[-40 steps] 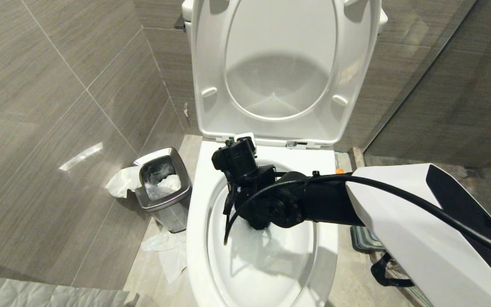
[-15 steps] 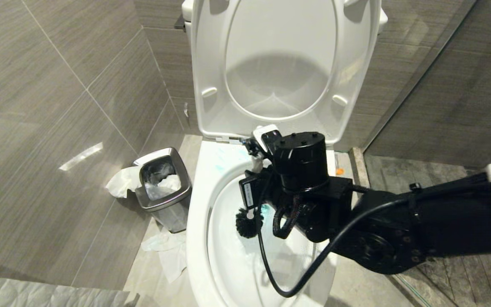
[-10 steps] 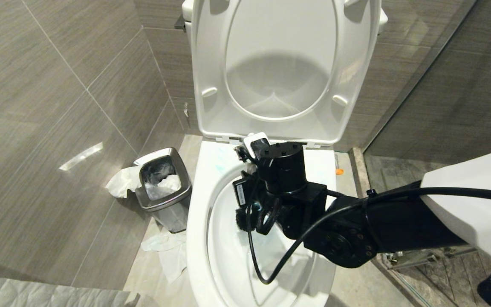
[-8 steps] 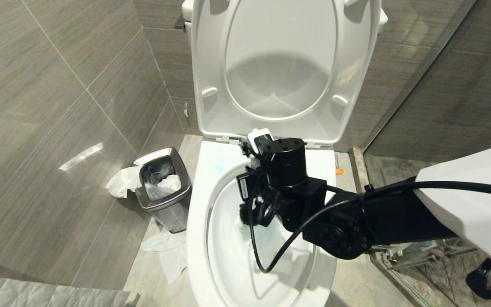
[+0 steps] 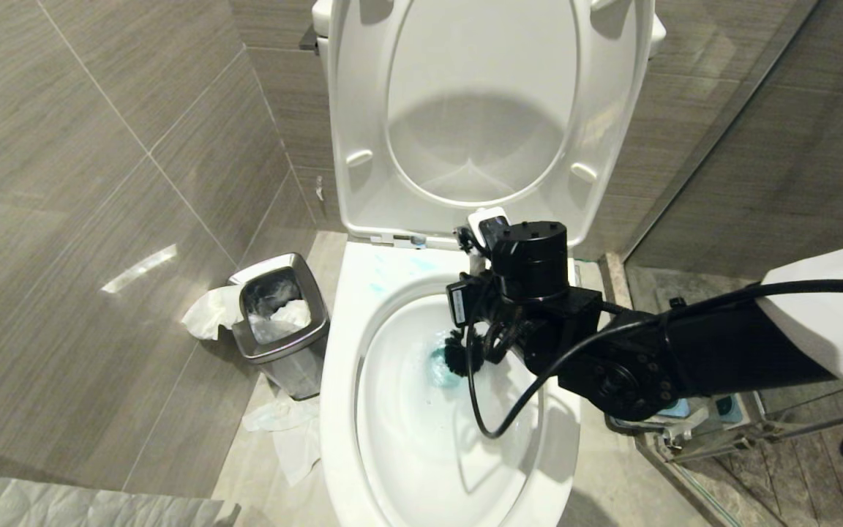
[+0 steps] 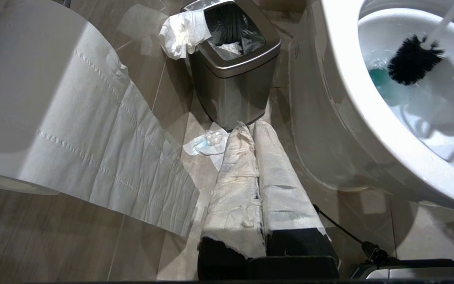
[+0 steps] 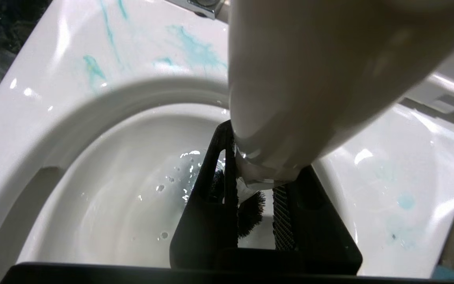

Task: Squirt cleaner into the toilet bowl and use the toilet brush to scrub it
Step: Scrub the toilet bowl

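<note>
Now the toilet brush has shifted right, exposing teal cleaner.

The floor is pale stone tile. On it stands the toilet bowl, and just beside that, toward the wall, a steel bin with white paper hanging over its rim. Crumpled tissue lies on the tiles in front of the bin. A blue holder sits on the bowl's other side.
</note>
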Tool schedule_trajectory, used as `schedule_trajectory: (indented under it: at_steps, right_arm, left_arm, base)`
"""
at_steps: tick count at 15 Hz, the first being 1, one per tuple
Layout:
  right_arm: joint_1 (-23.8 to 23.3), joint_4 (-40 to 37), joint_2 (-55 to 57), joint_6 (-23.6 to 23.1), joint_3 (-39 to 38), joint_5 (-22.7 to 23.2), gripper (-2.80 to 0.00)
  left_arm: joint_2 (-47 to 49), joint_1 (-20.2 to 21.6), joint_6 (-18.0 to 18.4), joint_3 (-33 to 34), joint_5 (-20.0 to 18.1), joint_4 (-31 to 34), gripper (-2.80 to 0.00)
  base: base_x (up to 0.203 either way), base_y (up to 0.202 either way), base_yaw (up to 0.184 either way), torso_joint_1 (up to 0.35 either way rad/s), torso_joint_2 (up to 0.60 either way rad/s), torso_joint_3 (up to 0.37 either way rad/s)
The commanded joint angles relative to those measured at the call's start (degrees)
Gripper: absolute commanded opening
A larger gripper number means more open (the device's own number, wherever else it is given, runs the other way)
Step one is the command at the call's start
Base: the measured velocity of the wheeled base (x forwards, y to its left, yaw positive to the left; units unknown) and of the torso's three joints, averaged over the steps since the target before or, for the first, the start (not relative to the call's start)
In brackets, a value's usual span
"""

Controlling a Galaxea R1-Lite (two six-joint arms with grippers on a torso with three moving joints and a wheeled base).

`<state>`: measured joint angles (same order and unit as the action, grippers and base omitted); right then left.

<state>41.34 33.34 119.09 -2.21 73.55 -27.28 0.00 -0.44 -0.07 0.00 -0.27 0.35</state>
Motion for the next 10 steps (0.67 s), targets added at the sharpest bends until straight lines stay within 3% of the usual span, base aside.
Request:
schedule_trajectory:
  at_steps: [1, 3, 5, 10]
  right_arm:
    - [1.1, 0.22, -5.32, 0.15, -7.25, -0.1, -2.8]
    - [4.47, 0.36, -8.08, 1.37, -13.42, -0.23, -2.8]
    - [7.51, 0.41, -8.24, 3.58, -14.91, -1.39, -2.8]
    - [9.75, 0.51, -1.41, 5.99, -7.27, -3.82, -2.8]
  left_arm:
    - [0.09, 0.0, -0.01, 0.0, 0.0, 0.0, -2.8]
    - [0.09, 0.0, -0.01, 0.0, 0.0, 0.0, -2.8]
    - [0.09, 0.0, -0.01, 0.0, 0.0, 0.0, -2.8]
    - [0.09, 0.0, -0.01, 0.0, 0.0, 0.0, -2.8]
  base:
    - [0.0, 0.0, 0.0, 0.0, 0.0, 0.0]
    - [0.0, 0.0, 0.0, 0.0, 0.0, 0.0]
    - [0.0, 0.0, 0.0, 0.0, 0.0, 0.0]
    - [0.0, 0.0, 0.0, 0.0, 0.0, 0.0]
